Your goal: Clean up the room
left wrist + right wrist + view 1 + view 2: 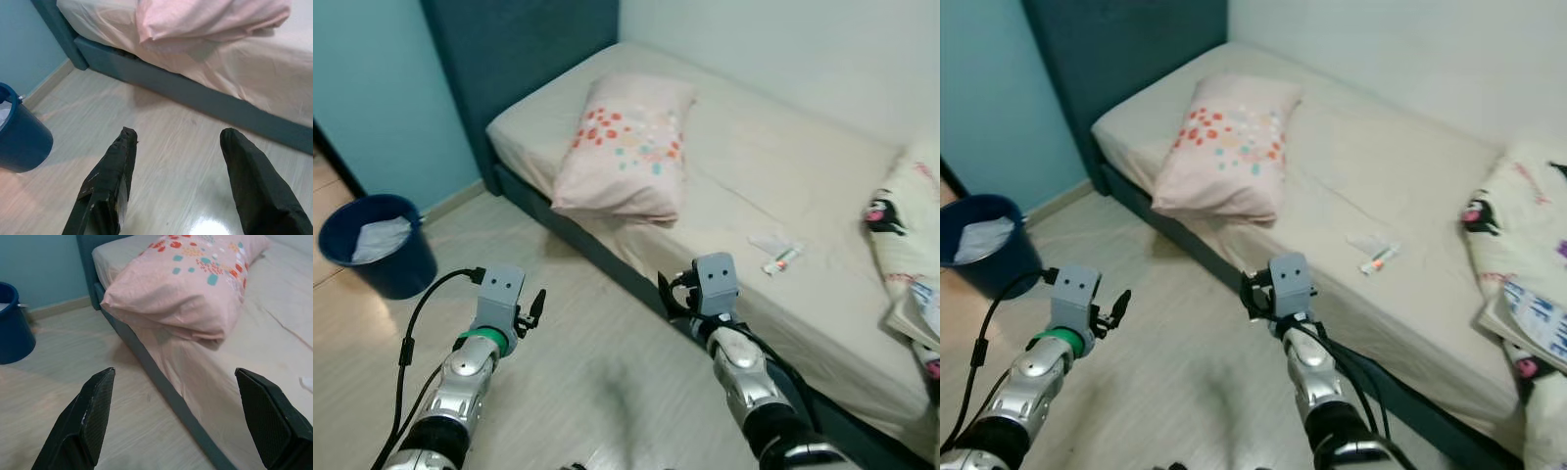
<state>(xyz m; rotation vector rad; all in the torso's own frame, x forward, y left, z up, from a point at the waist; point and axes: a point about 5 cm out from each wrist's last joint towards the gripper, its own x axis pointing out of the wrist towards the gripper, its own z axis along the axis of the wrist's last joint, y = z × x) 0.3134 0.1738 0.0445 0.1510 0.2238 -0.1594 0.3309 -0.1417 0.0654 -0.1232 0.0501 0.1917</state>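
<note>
Running off the right edge of the frame, a patterned blanket is only partly seen, and the pale scrap beside the small tube at centre right of the bed is too small to name. Open wood floor spreads from the bed's dark edge to the blue bin at far left (something white inside). The left tool and right tool both hover spread wide, holding nothing. A spotted pillow sits upper centre.

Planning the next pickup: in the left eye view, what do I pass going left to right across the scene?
Blue bin → left gripper → pillow → right gripper → small tube on the bed → patterned blanket.
</note>
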